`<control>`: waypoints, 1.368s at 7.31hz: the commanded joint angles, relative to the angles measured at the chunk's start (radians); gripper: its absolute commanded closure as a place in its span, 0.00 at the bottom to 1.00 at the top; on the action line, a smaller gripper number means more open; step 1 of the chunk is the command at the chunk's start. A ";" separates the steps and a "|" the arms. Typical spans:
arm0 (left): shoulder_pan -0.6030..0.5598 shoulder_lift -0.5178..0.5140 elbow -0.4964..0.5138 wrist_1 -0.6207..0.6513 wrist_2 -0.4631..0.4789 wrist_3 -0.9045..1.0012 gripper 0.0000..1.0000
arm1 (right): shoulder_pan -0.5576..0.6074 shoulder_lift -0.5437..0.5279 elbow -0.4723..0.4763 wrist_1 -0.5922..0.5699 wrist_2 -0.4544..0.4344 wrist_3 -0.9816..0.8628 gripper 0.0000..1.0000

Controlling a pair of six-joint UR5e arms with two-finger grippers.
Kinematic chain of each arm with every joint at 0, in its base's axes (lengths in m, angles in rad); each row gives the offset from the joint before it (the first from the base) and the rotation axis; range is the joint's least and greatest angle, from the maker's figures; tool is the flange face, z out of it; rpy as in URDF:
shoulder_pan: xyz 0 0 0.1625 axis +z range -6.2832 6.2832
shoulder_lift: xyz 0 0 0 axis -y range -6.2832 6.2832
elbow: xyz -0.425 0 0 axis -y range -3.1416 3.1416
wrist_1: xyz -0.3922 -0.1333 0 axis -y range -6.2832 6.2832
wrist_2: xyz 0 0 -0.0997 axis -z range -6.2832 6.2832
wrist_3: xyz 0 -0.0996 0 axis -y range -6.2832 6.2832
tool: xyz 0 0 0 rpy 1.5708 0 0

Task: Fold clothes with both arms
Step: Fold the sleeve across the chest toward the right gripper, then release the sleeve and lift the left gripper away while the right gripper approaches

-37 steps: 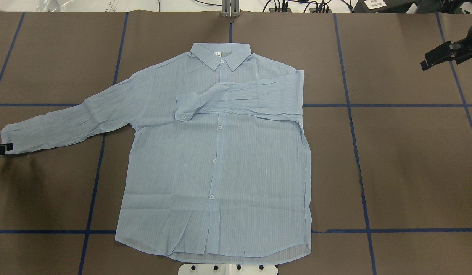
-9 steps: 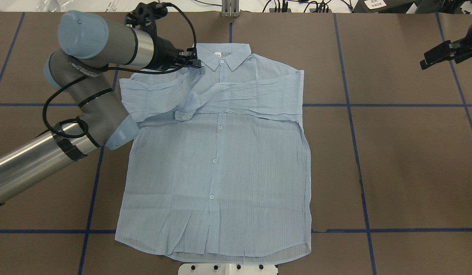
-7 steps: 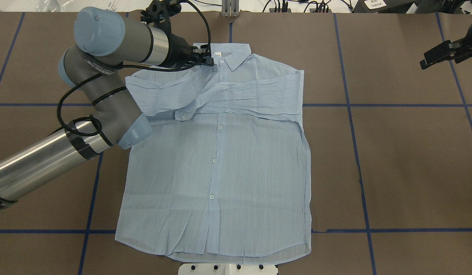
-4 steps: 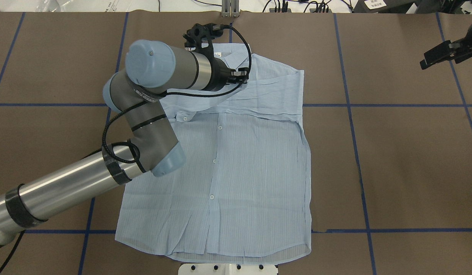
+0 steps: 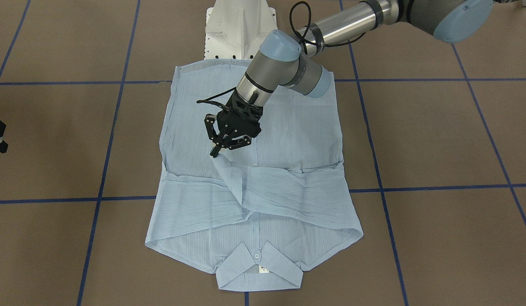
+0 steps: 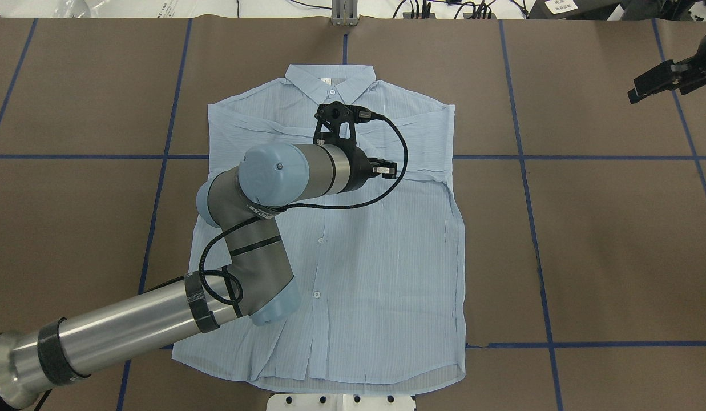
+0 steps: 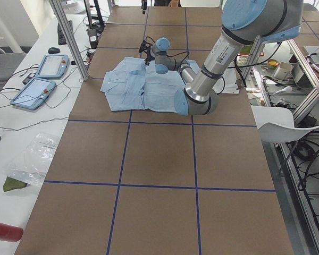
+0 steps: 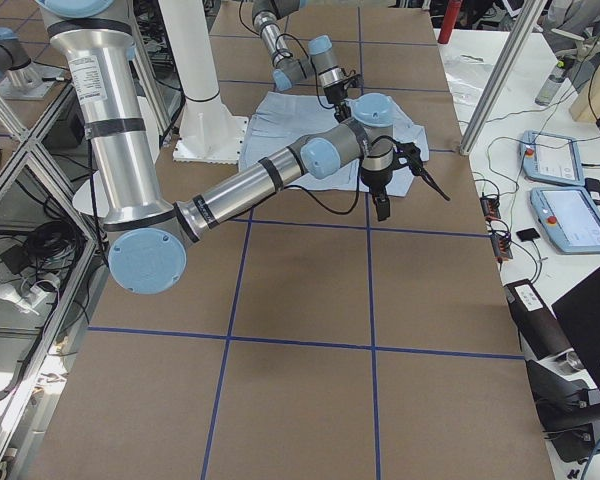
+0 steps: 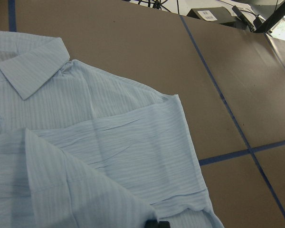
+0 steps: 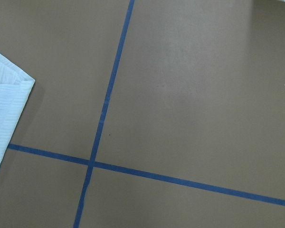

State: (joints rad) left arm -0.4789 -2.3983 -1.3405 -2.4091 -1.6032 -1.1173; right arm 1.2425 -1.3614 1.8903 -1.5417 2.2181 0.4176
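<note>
Handling assessment: I judge the shirt [image 6: 381,257] to be light, thin and entirely limp. It drapes from any single hold and creases readily, so I would expect it to slide over itself and the folds to drift unless they are laid down flat. The best holds appear to be the doubled edges: cuffs, hem corners and shoulder seams. A pinch in the open middle of the front panel would likely lift only one layer.

Location: the shirt lies front up on the brown table [image 6: 615,228], centred before the robot's base. Its collar [image 6: 353,85] is at the far end and its hem at the near end.

Appearance: pale blue with fine stripes, buttoned with small white buttons, and wrinkled across the chest. Both sleeves lie across the chest.

Left gripper [image 5: 216,152]: it is clamped on the cuff end of the sleeve [image 5: 233,178] from the robot's left side, raised just above the chest, and the cloth hangs from it in a slack ridge.

Right gripper [image 6: 638,91]: it is parked well apart from the shirt, over bare table on the far right. Its fingers are set wide open.
</note>
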 commanded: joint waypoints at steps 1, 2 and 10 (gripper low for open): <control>0.011 0.005 -0.008 0.007 -0.006 -0.004 0.00 | 0.000 -0.001 0.003 0.000 0.000 0.001 0.00; 0.009 0.010 -0.008 0.008 -0.010 -0.004 0.00 | -0.002 0.002 0.003 0.000 0.000 0.003 0.00; -0.361 0.282 -0.097 0.011 -0.439 0.429 0.00 | -0.400 0.459 -0.216 -0.008 -0.302 0.510 0.00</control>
State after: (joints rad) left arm -0.7520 -2.1856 -1.4046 -2.3988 -1.9461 -0.8057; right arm 0.9039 -1.0127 1.7737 -1.5492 1.9769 0.8612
